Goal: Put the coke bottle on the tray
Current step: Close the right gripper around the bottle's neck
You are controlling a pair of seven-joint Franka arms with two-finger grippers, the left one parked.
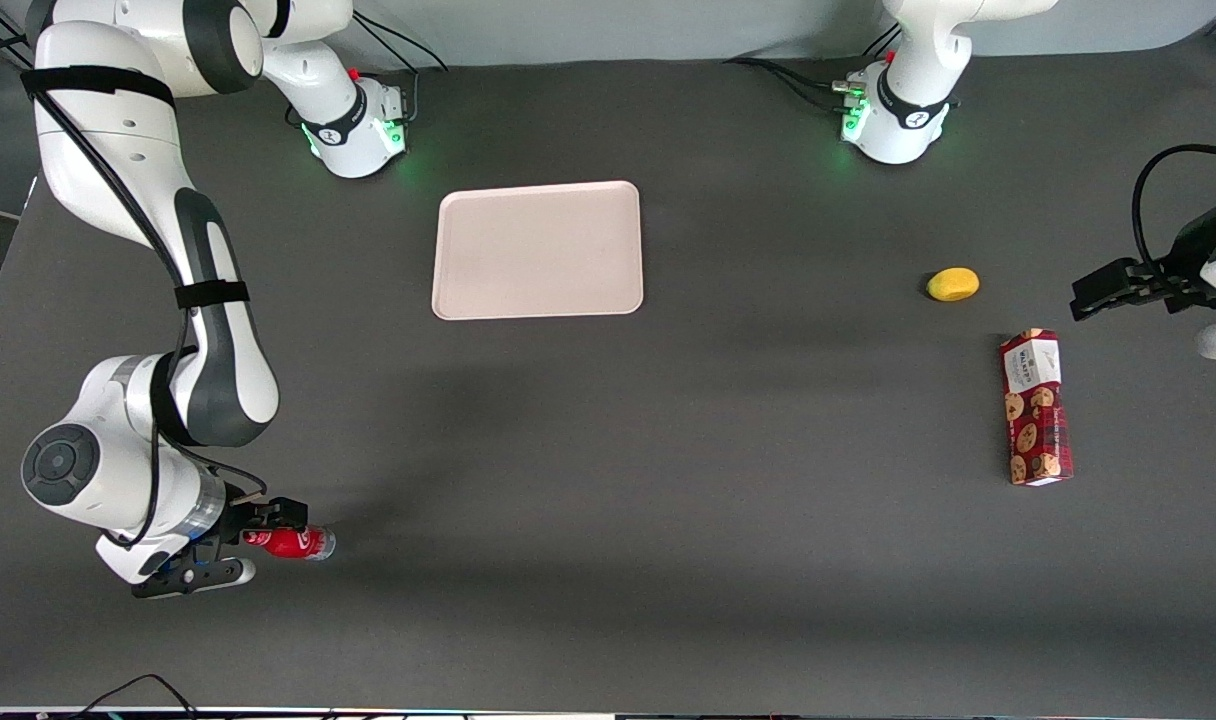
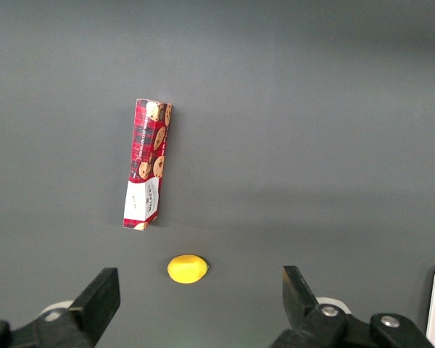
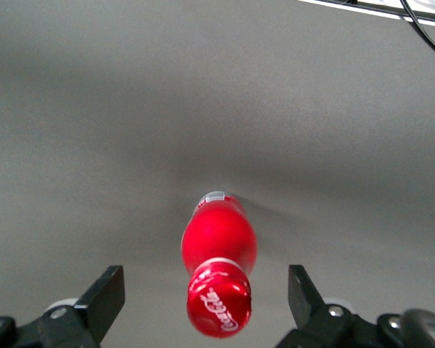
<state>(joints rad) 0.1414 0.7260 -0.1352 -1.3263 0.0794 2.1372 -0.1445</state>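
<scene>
Your gripper [image 1: 236,545] is well above the working arm's end of the table [image 1: 608,520], close to the front camera. Its fingers [image 3: 105,293] stand wide apart, one on each side of the coke bottle [image 1: 290,542], with clear gaps between pads and bottle in the right wrist view, so nothing is clamped.

The coke bottle [image 3: 219,272] is on the dark table, its red cap toward the gripper and its silvery base down. From the front view it appears to stand upright; the wrist view shows the cap's white script facing the camera.

The pale pink tray [image 1: 538,250] lies flat, well apart from the bottle, farther from the front camera and nearer the arm bases.

Toward the parked arm's end you have a red cookie box [image 1: 1035,407] lying lengthwise and a small yellow lemon-like fruit [image 1: 953,284] just beside it, farther from the front camera. Both show again in the left wrist view: box [image 2: 147,164], fruit [image 2: 186,268].
</scene>
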